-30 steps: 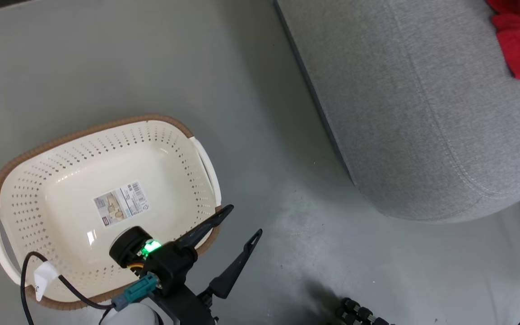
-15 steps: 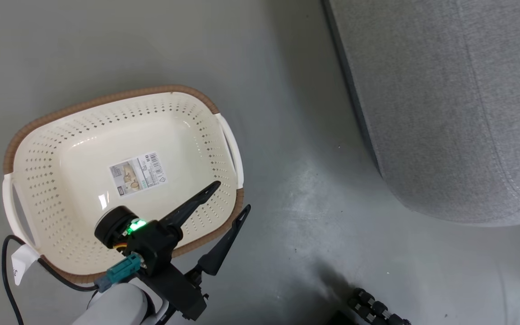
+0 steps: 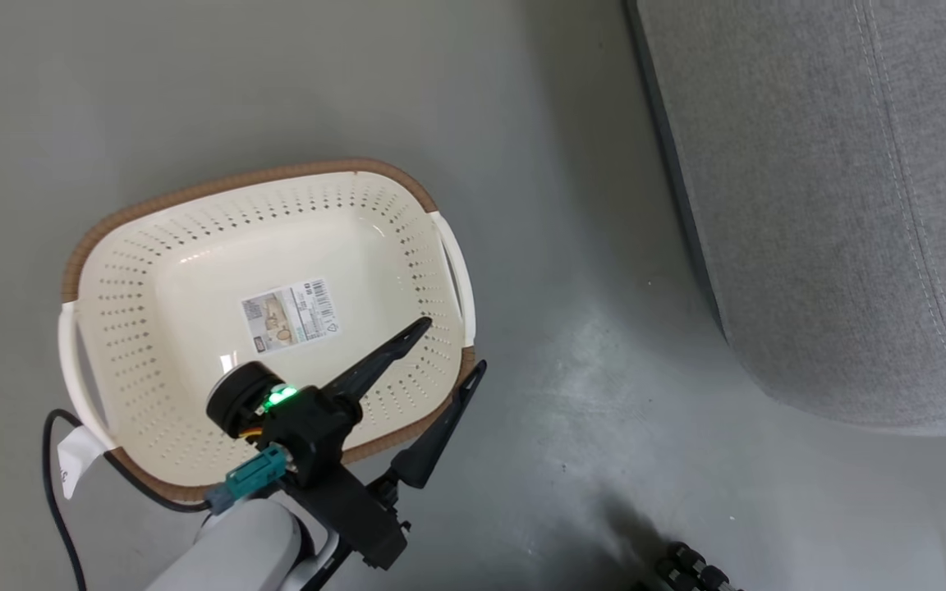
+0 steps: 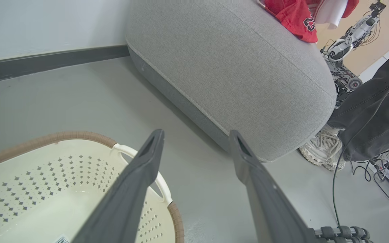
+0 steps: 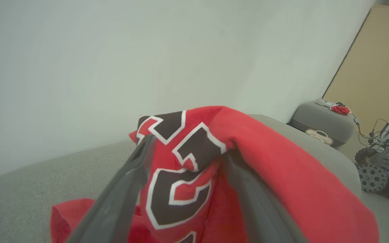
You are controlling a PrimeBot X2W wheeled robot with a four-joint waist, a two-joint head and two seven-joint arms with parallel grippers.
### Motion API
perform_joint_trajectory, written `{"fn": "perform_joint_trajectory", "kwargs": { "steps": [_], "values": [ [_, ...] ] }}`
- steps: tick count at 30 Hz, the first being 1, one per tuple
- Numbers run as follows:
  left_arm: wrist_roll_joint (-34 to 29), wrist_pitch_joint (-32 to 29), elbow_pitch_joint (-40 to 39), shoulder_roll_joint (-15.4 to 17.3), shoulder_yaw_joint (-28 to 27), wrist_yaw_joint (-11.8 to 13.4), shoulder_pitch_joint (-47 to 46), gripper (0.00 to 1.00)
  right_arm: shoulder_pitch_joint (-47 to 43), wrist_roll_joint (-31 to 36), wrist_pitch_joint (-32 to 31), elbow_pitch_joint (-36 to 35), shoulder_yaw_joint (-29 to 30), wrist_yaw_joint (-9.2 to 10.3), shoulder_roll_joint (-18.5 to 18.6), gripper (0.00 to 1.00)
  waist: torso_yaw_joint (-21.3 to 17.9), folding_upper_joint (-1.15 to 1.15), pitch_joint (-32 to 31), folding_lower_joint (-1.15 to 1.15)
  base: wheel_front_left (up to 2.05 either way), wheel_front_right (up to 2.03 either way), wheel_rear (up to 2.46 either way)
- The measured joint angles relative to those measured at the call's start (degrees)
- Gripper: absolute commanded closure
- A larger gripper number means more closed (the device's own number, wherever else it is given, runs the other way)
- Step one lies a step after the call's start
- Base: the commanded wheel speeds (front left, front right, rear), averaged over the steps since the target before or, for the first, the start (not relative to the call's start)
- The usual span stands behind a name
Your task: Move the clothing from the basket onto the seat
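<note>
One basket [image 3: 136, 279], one seat [image 3: 810, 205], left tool [image 3: 455, 343], right tool [image 5: 189, 148]; jerseys [image 5: 265, 162] heaped, uncountable.

The head camera looks down on the basket [image 3: 128, 328] and seat [image 3: 834, 205]. The left wrist camera sees both from low down. The right wrist camera is close to the clothing [image 5: 282, 175].

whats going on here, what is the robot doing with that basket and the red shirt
The robot is moving clothing from a basket on the floor to a grey seat. The basket holds nothing but its label sticker, and the left gripper hovers open over its near corner, empty. The right gripper is at the seat, fingers apart on either side of a bunched red jersey printed 23. The job looks about done.
</note>
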State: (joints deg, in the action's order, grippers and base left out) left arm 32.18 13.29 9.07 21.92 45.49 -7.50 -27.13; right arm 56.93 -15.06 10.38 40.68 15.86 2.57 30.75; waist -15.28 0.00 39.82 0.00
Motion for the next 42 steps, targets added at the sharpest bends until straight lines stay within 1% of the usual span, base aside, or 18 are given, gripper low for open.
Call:
{"fn": "perform_joint_trajectory", "kwargs": {
  "steps": [3, 7, 9, 13, 20, 23, 29, 30, 35, 40, 42],
  "values": [
    [0.30, 0.03, 1.10, -0.99, 0.74, 0.00, -0.52, 0.00, 0.00, 0.49, 0.88, 2.20, -1.65, -2.22, 0.01, 0.00, 0.81, 0.00, -1.19, 0.00, 0.00, 0.00, 0.00],
    [0.85, 0.55, 2.69, -2.85, 1.01, 0.00, -1.08, 0.00, -0.01, 1.26, 1.65, 4.94, -3.49, -4.59, 0.14, 0.00, 2.05, 0.00, -3.16, 0.00, 0.00, 0.00, 0.00],
    [1.35, 0.63, 3.58, -3.61, 1.16, 0.00, -1.48, 0.00, -0.06, 1.92, 1.88, 6.05, -4.98, -5.03, -0.25, 0.00, 2.75, 0.00, -4.26, 0.00, 0.00, 0.00, 0.00],
    [2.65, 0.70, 5.25, -4.70, 1.69, 0.00, -1.81, 0.00, -1.56, 3.81, 2.12, 7.80, -7.90, -5.91, -3.22, 0.00, 4.28, 0.00, -6.72, -0.01, 0.00, 0.00, 0.00],
    [3.79, 0.99, 7.83, -6.42, 2.37, 0.00, -1.65, 0.00, -8.02, 5.08, 2.15, 10.94, -10.57, -5.83, -8.14, 0.00, 7.08, 0.00, -11.48, -0.01, 0.00, 0.00, 0.00],
    [4.08, 1.00, 8.67, -6.68, 2.46, 0.00, -1.04, 0.00, -10.41, 5.13, 2.14, 12.59, -10.65, -5.26, -9.16, 0.00, 8.26, 0.00, -13.61, -0.01, 0.00, 0.00, 0.00],
    [4.60, 1.01, 9.51, -6.72, 2.27, 0.00, 1.03, 0.00, -15.33, 5.46, 1.62, 16.03, -10.72, -3.50, -10.58, 0.00, 10.25, -0.01, -17.67, -0.01, 0.00, 0.00, 0.00],
    [4.60, 1.01, 9.51, -6.72, 2.27, 0.00, 1.03, 0.00, -15.33, 5.46, 1.62, 16.03, -10.72, -3.50, -10.58, 0.00, 10.25, -0.01, -17.67, -0.01, 0.00, 0.00, 0.00],
    [4.86, 1.01, 9.42, -6.90, 1.43, 0.00, 2.16, 0.00, -19.02, 5.45, 1.30, 17.50, -11.41, -3.24, -13.55, 0.00, 11.32, -0.01, -20.51, -0.02, 0.00, 0.00, 0.00],
    [5.83, 1.01, 9.53, -7.38, 0.85, 0.00, 2.75, 0.00, -19.29, 5.37, 0.74, 18.40, -11.67, -3.25, -15.19, 0.00, 11.81, -0.01, -22.68, -0.01, 0.00, 0.00, 0.00],
    [5.83, 1.01, 9.67, -7.83, 0.82, 0.00, 3.05, 0.00, -19.71, 5.17, 0.27, 18.90, -11.60, -3.74, -15.43, 0.00, 11.91, -0.01, -23.49, -0.01, 0.00, 0.00, 0.00]
  ]
}}
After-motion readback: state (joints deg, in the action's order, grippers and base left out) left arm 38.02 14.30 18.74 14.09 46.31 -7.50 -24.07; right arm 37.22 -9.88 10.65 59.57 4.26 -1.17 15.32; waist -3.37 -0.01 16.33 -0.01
